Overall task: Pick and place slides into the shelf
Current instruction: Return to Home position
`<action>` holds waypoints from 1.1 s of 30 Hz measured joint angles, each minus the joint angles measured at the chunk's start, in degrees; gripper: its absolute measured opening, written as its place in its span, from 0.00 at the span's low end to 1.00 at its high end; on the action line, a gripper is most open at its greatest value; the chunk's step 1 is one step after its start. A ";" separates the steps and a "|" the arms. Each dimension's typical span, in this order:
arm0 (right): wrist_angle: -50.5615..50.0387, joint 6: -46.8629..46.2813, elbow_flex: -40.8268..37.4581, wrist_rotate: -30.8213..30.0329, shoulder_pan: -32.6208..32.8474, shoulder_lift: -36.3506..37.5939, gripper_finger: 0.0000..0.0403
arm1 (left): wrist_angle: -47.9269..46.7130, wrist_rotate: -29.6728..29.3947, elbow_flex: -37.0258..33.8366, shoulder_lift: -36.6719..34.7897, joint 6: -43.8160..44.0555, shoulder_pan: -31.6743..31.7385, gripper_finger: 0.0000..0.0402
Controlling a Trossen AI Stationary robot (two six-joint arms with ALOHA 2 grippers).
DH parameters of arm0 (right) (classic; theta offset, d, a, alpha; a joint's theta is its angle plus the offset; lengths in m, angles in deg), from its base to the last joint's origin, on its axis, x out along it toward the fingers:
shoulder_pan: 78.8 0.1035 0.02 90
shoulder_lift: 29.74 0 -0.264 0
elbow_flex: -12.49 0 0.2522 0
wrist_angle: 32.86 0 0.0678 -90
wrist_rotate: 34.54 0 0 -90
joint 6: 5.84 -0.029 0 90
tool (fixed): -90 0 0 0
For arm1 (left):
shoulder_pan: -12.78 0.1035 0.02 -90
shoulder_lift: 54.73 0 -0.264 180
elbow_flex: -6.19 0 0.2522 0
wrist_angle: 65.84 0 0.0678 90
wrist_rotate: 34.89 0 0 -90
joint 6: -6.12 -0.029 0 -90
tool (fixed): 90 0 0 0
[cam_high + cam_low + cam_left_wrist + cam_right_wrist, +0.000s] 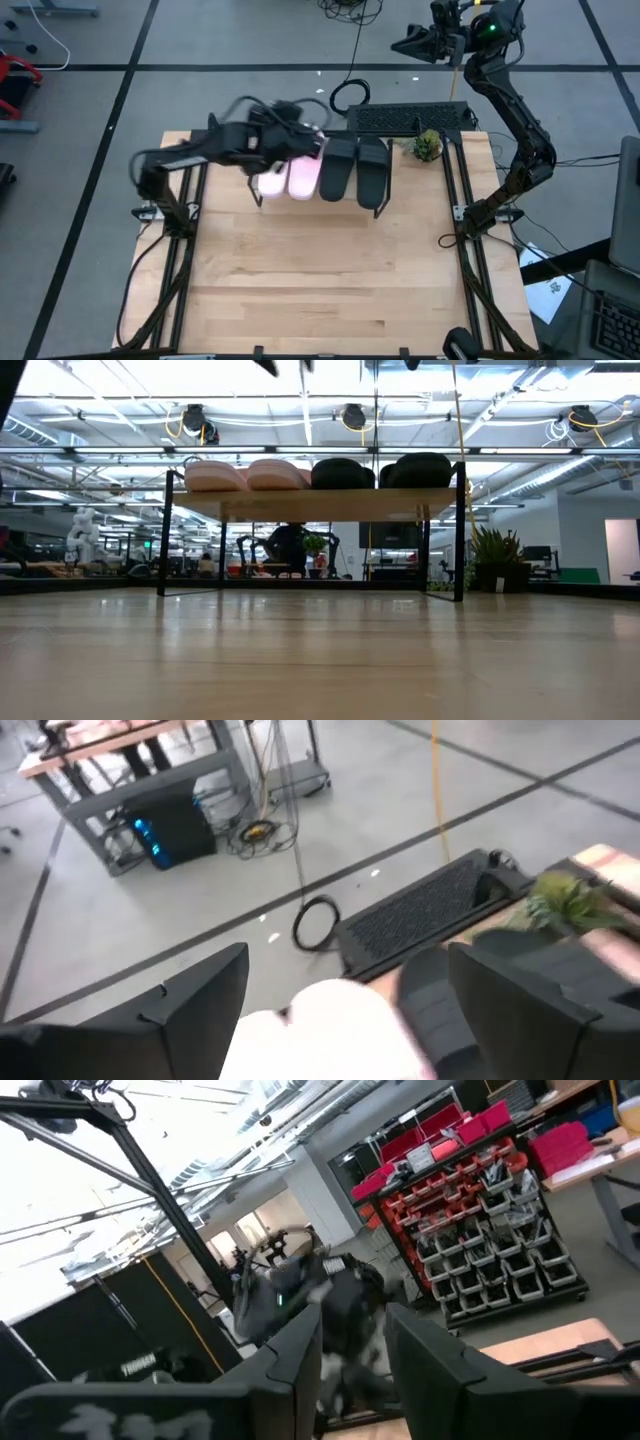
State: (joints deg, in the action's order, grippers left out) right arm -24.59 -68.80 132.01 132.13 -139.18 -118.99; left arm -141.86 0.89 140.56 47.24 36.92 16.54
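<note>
1. Evidently placing looks done on the surface (320,290); only parking the arms remains.
2. Mid-frame in the low view, the shelf (320,505) bears all four.
3. On it, pink slides (245,475) left, black slides (385,470) right.
4. Over the pink pair, the left pincer (345,970) is wide apart, empty; the right pincer (425,42), upper right from above, is slightly apart, empty.

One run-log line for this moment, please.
pink slides, black slides: on shelf; left end effector: open, over pink slides; right end effector: beyond table
</note>
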 joint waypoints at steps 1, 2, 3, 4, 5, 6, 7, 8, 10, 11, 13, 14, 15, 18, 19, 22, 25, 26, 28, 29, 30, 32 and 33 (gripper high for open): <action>-0.01 0.61 0.00 0.10 0.00 0.00 0.26 | -2.41 0.19 -0.01 -1.32 0.64 0.16 0.85; 0.00 1.12 0.00 0.21 -0.05 0.00 0.26 | -4.19 0.31 -0.01 -2.82 0.97 0.26 0.85; 0.04 1.51 0.00 0.39 -0.30 0.00 0.26 | -6.61 0.66 -0.01 -4.28 1.10 0.40 0.85; 0.17 1.97 0.00 0.83 -0.55 0.00 0.26 | -8.86 0.89 -0.01 -5.43 1.13 0.41 0.85; 0.36 2.33 0.00 1.58 -0.76 0.00 0.26 | -10.09 1.29 -0.01 -6.55 1.24 0.42 0.85; 0.34 2.73 0.00 2.00 -1.15 0.00 0.26 | -11.66 1.85 -0.01 -7.86 1.33 0.42 0.85; 0.36 3.33 0.00 2.81 -1.62 0.00 0.26 | -13.77 2.25 -0.03 -8.96 1.61 0.40 0.85; 0.35 3.97 0.00 3.37 -1.94 0.00 0.26 | -15.34 2.35 -0.06 -10.04 2.39 0.38 0.85; 0.32 4.92 0.00 4.41 -2.64 0.00 0.26 | -18.28 2.38 -0.06 -12.33 4.53 -0.16 0.85; 0.28 5.10 0.00 4.49 -2.79 0.07 0.26 | -20.12 2.46 -0.06 -13.46 5.36 -0.48 0.85; 0.27 5.33 0.00 4.57 -3.06 0.41 0.26 | -21.76 2.55 -0.02 -15.26 6.00 -1.65 0.84; 0.31 5.54 0.00 4.61 -3.04 0.66 0.26 | -22.67 2.85 -0.02 -16.23 6.01 -2.38 0.83; 0.43 5.60 0.00 4.63 -2.92 0.96 0.26 | -23.32 3.15 -0.03 -16.84 6.02 -3.14 0.80; 0.43 6.02 0.00 4.82 -2.07 2.06 0.22 | -24.36 3.35 -0.06 -18.35 5.33 -5.93 0.69; 0.39 6.43 0.00 4.96 -1.59 2.53 0.20 | -25.01 3.39 -0.08 -18.56 5.13 -6.91 0.64; 0.34 6.66 0.00 5.34 -0.11 4.13 0.10 | -26.96 3.42 -0.08 -19.76 5.31 -9.87 0.46; 0.45 6.67 0.00 5.31 1.41 5.73 0.02 | -27.34 3.38 -0.06 -20.76 4.71 -12.70 0.25; 0.42 6.59 0.00 5.20 1.82 6.18 0.02 | -27.39 3.40 -0.08 -21.24 4.26 -13.74 0.18; 0.36 6.46 0.00 4.93 3.01 7.07 0.03 | -27.41 3.22 -0.08 -22.00 4.26 -15.69 0.06; 0.27 6.55 0.00 4.90 3.65 7.53 0.03 | -27.51 2.97 -0.08 -22.61 4.61 -16.76 0.03; 0.27 6.87 0.00 4.90 4.38 8.04 0.02 | -27.53 2.74 -0.08 -23.09 5.25 -17.98 0.03; 0.26 7.55 0.00 5.31 5.82 9.08 0.01 | -27.61 1.75 -0.08 -24.00 6.72 -20.54 0.04; 0.16 8.04 0.00 5.92 6.49 9.55 0.00 | -27.60 1.23 -0.08 -24.40 7.28 -21.95 0.04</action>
State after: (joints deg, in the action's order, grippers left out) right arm -24.43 -60.76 132.01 138.05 -132.69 -109.43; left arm -169.46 2.11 140.48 22.84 44.20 -5.41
